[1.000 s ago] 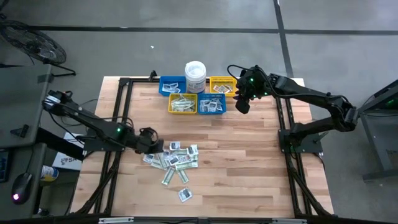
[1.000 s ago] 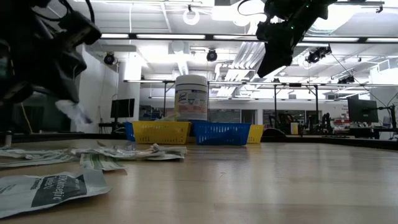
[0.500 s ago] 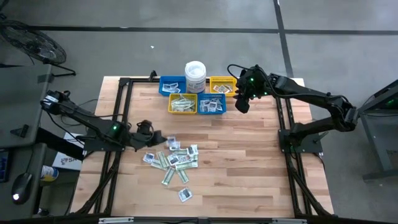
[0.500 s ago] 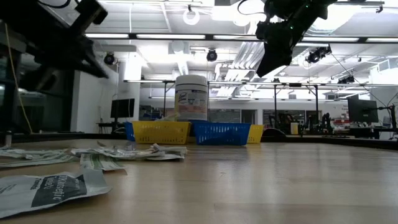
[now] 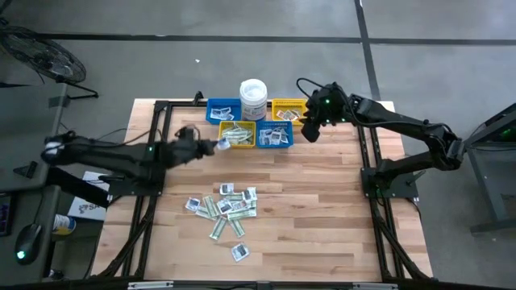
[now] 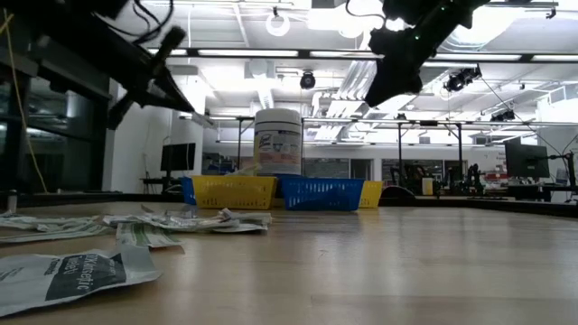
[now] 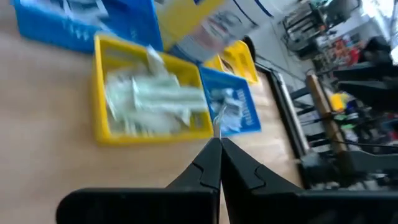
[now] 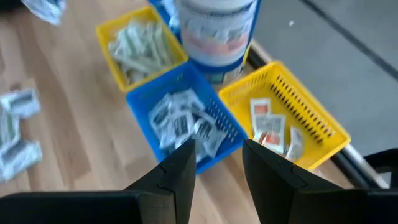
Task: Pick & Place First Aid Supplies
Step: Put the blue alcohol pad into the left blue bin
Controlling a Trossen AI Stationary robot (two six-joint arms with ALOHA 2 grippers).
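A loose pile of first aid supplies (image 5: pixel 226 205), white squares and pale green strips, lies flat on the wooden table. My left gripper (image 5: pixel 211 146) hangs above the table just left of the yellow bin of green strips (image 5: pixel 236 134), shut on one small white packet (image 5: pixel 224 145). My right gripper (image 5: pixel 309 129) hovers open and holds nothing, to the right of the blue bin of white squares (image 8: pixel 186 121). In the low view my left gripper (image 6: pixel 185 101) is high at the left. My left gripper pinches one edge of the white packet (image 7: pixel 217 127) between its two fingertips. The fingers come from the table's left, slanting a little downward. The packet sticks out beyond the tips toward the bins, edge-on in the wrist view, clear of the table.
At the far edge stand four small bins: a blue one (image 5: pixel 219 109), the yellow one with strips, the blue one with squares (image 5: pixel 276 135) and a yellow one (image 5: pixel 288 110) with a few packets. A white lidded tub (image 5: pixel 253 97) stands among them. Black frame rails (image 5: pixel 157 161) run along both sides.
My left gripper has risen from the pile and swung toward the table's far edge and the bins, turning as it went and staying shut. The white packet has gone with it, lifted clear of the pile. The pile itself has stayed where it was.
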